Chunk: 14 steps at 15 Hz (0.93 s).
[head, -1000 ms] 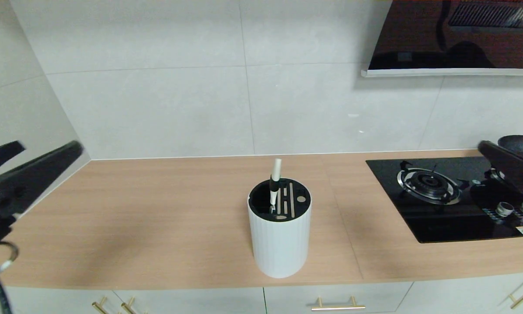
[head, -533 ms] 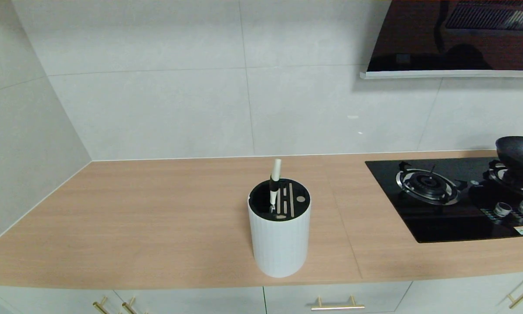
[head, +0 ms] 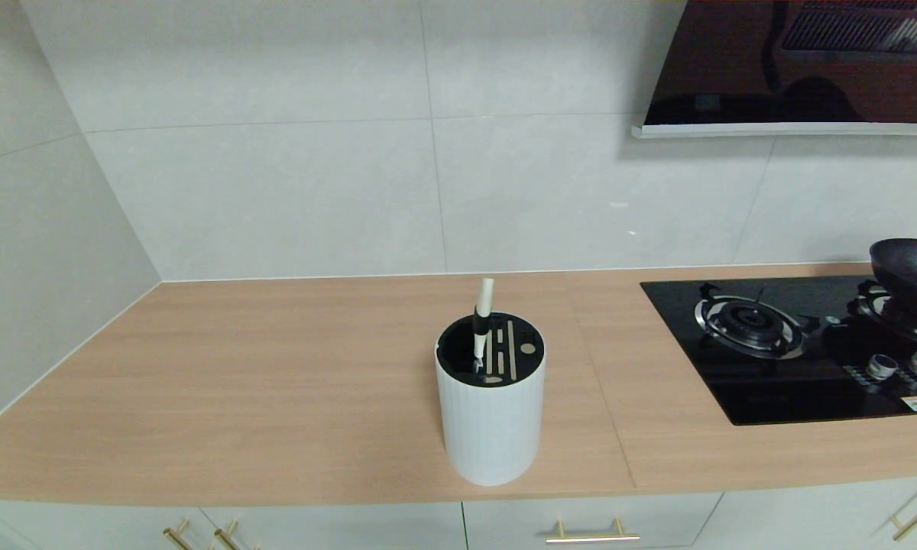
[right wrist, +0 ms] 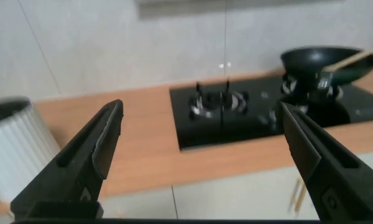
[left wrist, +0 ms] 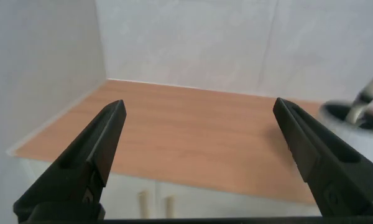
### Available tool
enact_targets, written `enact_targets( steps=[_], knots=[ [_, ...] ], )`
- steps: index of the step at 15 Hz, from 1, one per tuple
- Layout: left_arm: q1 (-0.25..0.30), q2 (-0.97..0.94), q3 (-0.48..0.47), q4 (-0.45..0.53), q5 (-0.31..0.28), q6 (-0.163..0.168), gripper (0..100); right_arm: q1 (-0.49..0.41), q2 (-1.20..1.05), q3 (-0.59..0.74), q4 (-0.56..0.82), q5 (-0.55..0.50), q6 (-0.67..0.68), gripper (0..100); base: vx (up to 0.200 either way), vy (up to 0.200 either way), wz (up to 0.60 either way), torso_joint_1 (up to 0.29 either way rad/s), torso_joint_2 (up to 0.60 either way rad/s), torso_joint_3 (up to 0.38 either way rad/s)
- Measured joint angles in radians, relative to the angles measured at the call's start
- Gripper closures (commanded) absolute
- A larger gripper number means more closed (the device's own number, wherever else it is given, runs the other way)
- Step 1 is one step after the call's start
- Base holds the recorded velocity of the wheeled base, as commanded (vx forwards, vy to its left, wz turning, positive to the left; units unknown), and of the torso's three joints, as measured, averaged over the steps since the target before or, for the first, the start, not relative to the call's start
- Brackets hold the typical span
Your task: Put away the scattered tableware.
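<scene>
**Q:** What was nearest the cameras?

**A:** The two pincers. The left gripper had its dark fingers spread wide apart with nothing between them. The right gripper was spread apart and bare in the same way. Both were held in front of the cabinet edge, short of the wooden countertop.

**Q:** Where was the tableware?

**A:** The one piece I could make out was a utensil with a white and black handle. It stood in the open compartment of a white ribbed holder. In the head view the holder sat on the countertop at lower centre of the frame. The handle's long axis ran almost upright, tipping a little toward the right as it rose.

**Q:** Which arm was closer to it?

**A:** The holder lay ahead of both pincers and inward, between the two arms. It looked larger from the right wrist than from the left, so I judged the right arm somewhat nearer. That is a guess.

**Q:** And farther back?

**A:** A black gas stove lay at right of the head view. A dark pan sat on its far burner at the right edge. Pale wall tiles stood behind everything.
</scene>
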Motion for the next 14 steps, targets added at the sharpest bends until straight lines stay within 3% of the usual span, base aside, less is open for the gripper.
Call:
enact_targets(
  steps=[3, 6, 8, 9, 11, 14],
  knots=[
    [0.01, -0.023, 0.131, -0.059, 0.0, 0.004, 0, -0.008, -0.025, 0.108, -0.019, 0.039, 0.001, 0, 0.0, 0.0, 0.0, 0.0, 0.0, 0.0],
    [0.011, -0.027, 0.336, -0.23, -0.035, 0.006, 0, -0.009, -0.032, 0.171, -0.007, 0.108, 0.0, 0, 0.0, 0.0, 0.0, 0.0, 0.0, 0.0],
    [0.011, -0.028, 0.373, -0.174, -0.189, 0.01, 0, -0.009, -0.033, 0.174, 0.021, 0.177, -0.035, 0, 0.0, 0.0, 0.0, 0.0, 0.0, 0.0],
    [0.011, -0.028, 0.379, -0.156, -0.224, 0.023, 0, -0.009, -0.034, 0.177, 0.02, 0.182, -0.038, 0, 0.0, 0.0, 0.0, 0.0, 0.0, 0.0],
    [0.011, -0.028, 0.383, -0.154, -0.232, 0.047, 0, -0.009, -0.034, 0.178, 0.021, 0.187, -0.037, 0, 0.0, 0.0, 0.0, 0.0, 0.0, 0.0],
    [0.01, -0.028, 0.385, -0.156, -0.232, 0.022, 0, -0.009, -0.034, 0.18, 0.023, 0.197, -0.036, 0, 0.0, 0.0, 0.0, 0.0, 0.0, 0.0]
  ],
)
